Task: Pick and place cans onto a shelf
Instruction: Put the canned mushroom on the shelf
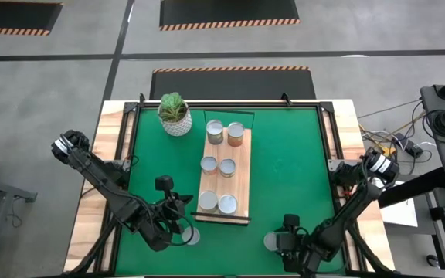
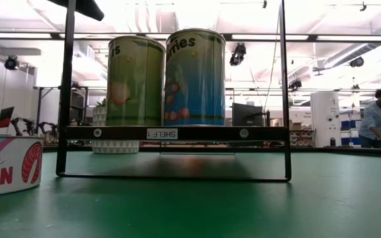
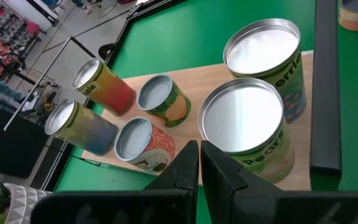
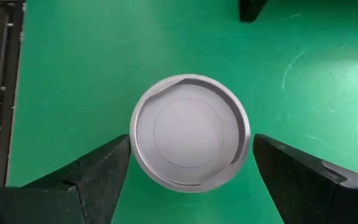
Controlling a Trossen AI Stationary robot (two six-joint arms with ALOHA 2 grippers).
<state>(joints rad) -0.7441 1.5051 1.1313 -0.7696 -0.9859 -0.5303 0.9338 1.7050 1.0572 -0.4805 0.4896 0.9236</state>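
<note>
Cans, 6, stand on shelf; right claw spread around another; left claw pressed together.

high: overhead | low: table-level | both see shelf

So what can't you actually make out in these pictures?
- Label of the can between the open right gripper: right wrist view shows only its top.
- The four cans behind the front two cans on the shelf: low view, those two block them.
- The can beside the shut left gripper: high view, the arm partly covers it.
- Salmon can: low view, cut off by the edge.
</note>
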